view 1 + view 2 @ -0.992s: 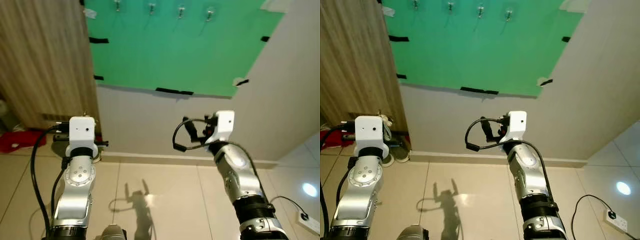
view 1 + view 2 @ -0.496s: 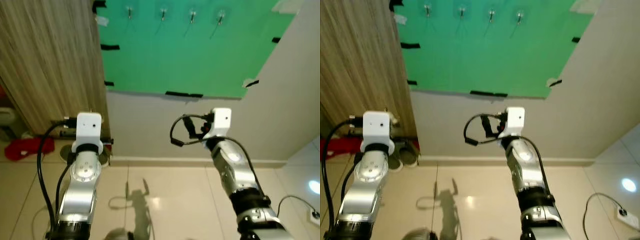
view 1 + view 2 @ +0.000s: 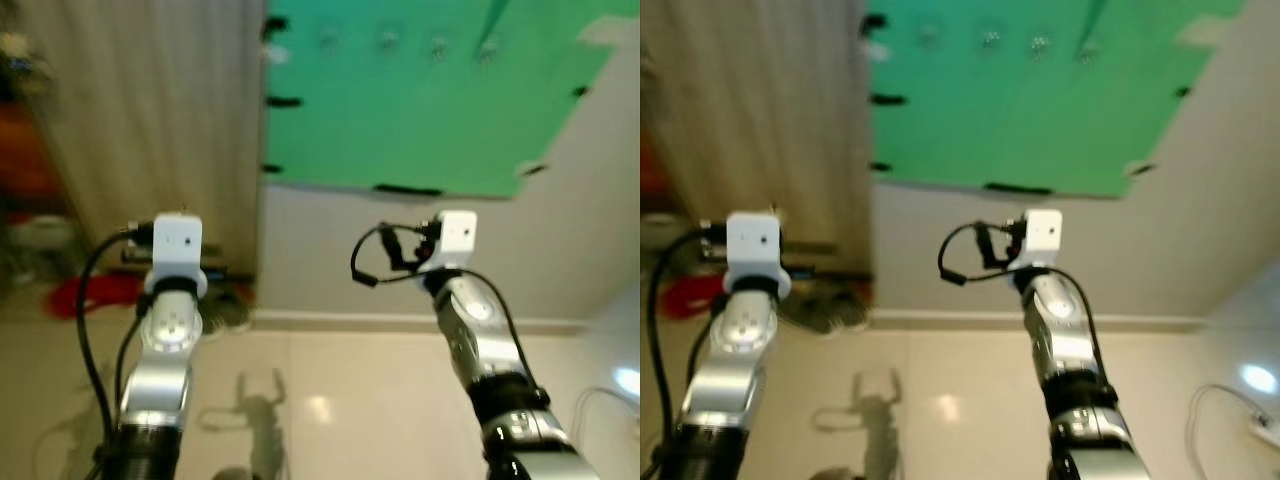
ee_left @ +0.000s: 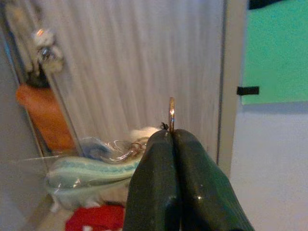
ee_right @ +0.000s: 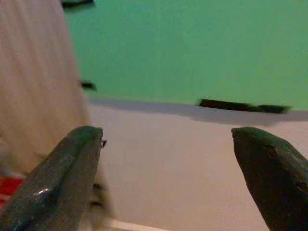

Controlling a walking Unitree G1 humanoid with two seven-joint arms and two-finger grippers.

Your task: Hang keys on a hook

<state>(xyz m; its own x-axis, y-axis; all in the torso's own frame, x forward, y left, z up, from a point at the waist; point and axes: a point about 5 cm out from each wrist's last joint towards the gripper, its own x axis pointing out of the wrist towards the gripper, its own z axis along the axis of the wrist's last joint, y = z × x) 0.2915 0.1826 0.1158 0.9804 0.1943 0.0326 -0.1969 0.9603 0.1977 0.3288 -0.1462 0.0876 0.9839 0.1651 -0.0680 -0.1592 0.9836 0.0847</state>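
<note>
Key ring [image 4: 171, 113]: thin brass-coloured loop, edge-on, standing up from left gripper [image 4: 173, 136], fingers [image 4: 156, 183] pressed together on it. Right gripper [image 5: 166, 139] fingers spread wide, facing green board [image 3: 430, 100] with blurred hooks [image 3: 438, 46].

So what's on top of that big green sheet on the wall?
A row of four small hooks near the green sheet top, blurry, with black tape at its edges. The wall behind the sheet is covered.

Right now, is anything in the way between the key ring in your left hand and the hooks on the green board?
Nothing visible blocks it. The left hand pinches the key ring; open wall lies between it and the hooks on the green board above.
</note>
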